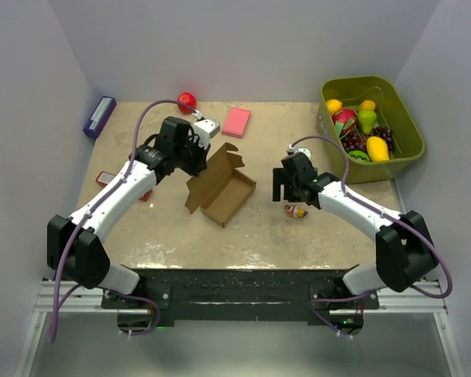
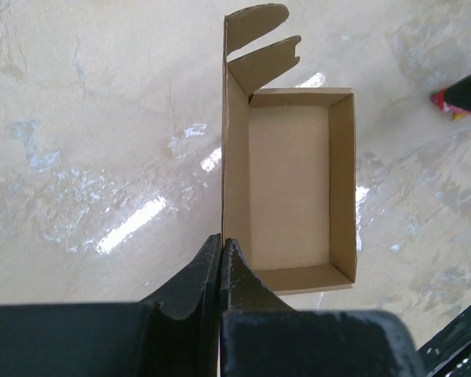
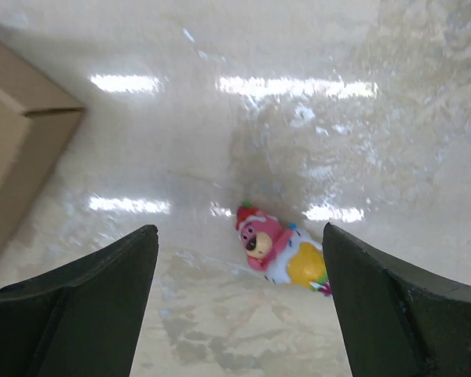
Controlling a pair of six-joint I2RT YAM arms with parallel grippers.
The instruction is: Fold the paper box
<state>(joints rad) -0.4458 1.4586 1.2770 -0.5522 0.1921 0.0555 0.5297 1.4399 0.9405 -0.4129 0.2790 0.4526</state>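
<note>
The paper box is brown cardboard, an open tray with its lid panel and rounded flaps standing up on the left side. It lies mid-table. My left gripper is shut on the upright lid panel's edge; in the left wrist view the fingers pinch the thin cardboard wall of the paper box. My right gripper hovers to the right of the box, apart from it. Its jaws stand wide open with nothing between them. A corner of the paper box shows at the left of the right wrist view.
A small pink and yellow toy figure lies on the table under the right gripper. A green bin with toy fruit stands at the back right. A pink block, a red ball and a purple box lie at the back.
</note>
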